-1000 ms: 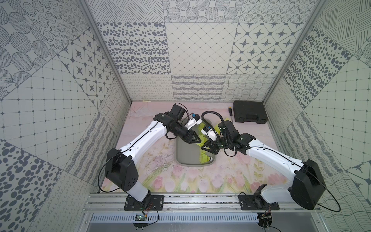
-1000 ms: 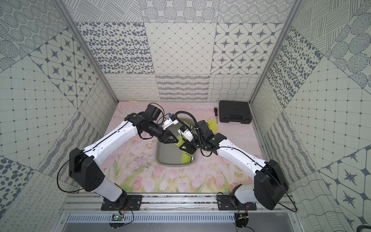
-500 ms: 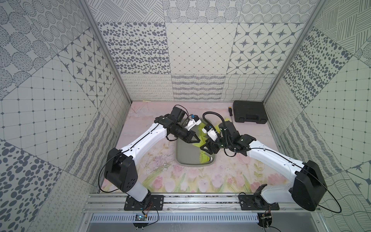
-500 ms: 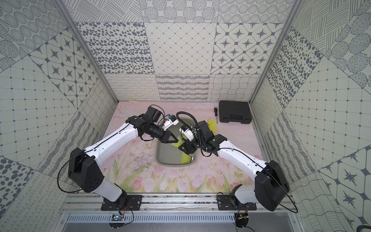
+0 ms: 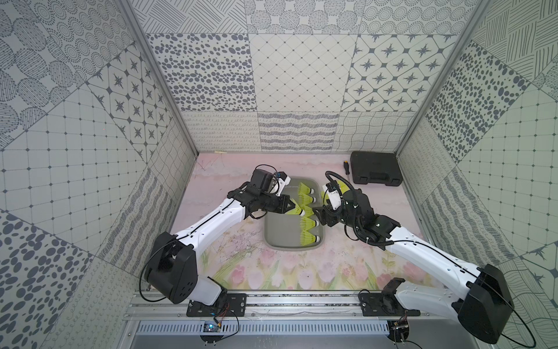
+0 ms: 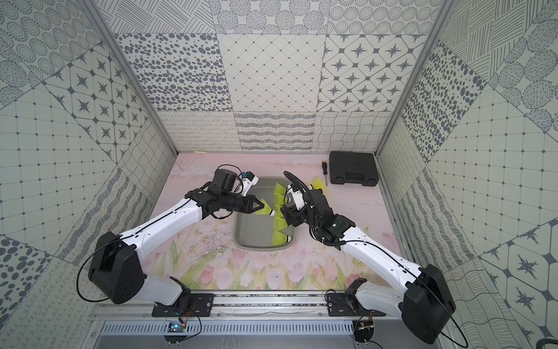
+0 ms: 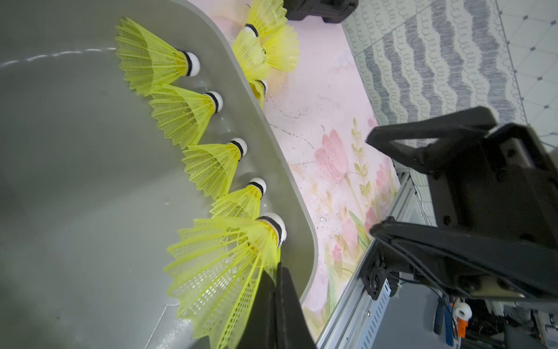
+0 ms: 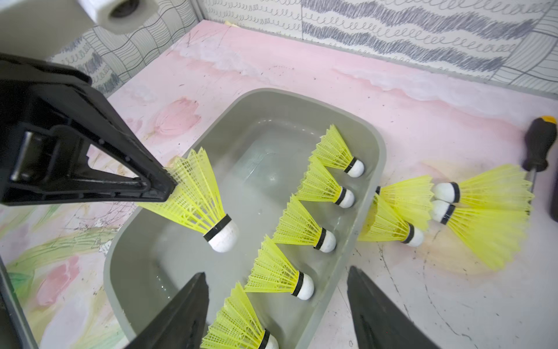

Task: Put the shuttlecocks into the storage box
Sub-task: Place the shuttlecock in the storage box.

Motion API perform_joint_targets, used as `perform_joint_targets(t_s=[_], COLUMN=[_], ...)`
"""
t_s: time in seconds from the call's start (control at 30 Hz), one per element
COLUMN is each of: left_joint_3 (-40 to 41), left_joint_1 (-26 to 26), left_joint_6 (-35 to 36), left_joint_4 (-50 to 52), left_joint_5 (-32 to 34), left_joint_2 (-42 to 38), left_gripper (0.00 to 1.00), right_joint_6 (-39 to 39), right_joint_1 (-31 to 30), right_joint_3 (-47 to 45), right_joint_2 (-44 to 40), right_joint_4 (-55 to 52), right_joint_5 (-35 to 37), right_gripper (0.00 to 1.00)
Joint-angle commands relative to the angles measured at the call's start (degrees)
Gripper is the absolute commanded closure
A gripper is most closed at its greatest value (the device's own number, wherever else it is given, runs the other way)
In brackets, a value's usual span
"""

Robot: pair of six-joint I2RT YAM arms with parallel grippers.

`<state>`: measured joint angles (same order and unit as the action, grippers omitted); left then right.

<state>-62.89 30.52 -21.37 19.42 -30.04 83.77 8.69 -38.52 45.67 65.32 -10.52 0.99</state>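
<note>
Holding 1 shuttlecock by its skirt, the left gripper has its jaws clamped shut on the mesh, with the cork tip angled down over the bare left half of the storage box. The step in hand looks like the drop. Next it probably needs to ease lower and part the jaws so the cone lands clear of the 5 shuttlecocks lying in a row along the box's right wall. The right gripper hangs over that row, jaws wide and empty. 4 more shuttlecocks lie on the table just outside that wall, near a screwdriver.
</note>
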Motion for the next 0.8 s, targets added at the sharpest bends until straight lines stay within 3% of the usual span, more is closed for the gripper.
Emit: perform_joint_targets(t_s=[0.0,0.77], left_joint_3=[2.1,-3.3], left_joint_1=[-1.8,-7.9], left_joint_6=[-10.0,-12.2], left_joint_4=[-10.2,-16.0], left_joint_5=[8.2,9.1], left_joint_2=[-0.2,14.6], left_gripper=[1.00,1.00], right_joint_6=[2.2,5.2], right_joint_1=[0.1,3.2], right_joint_3=[-1.0,-2.6], right_joint_2=[-2.4,-4.0], right_joint_4=[3.4,1.6], right_joint_5=[5.5,6.2], right_gripper=[0.23,0.23])
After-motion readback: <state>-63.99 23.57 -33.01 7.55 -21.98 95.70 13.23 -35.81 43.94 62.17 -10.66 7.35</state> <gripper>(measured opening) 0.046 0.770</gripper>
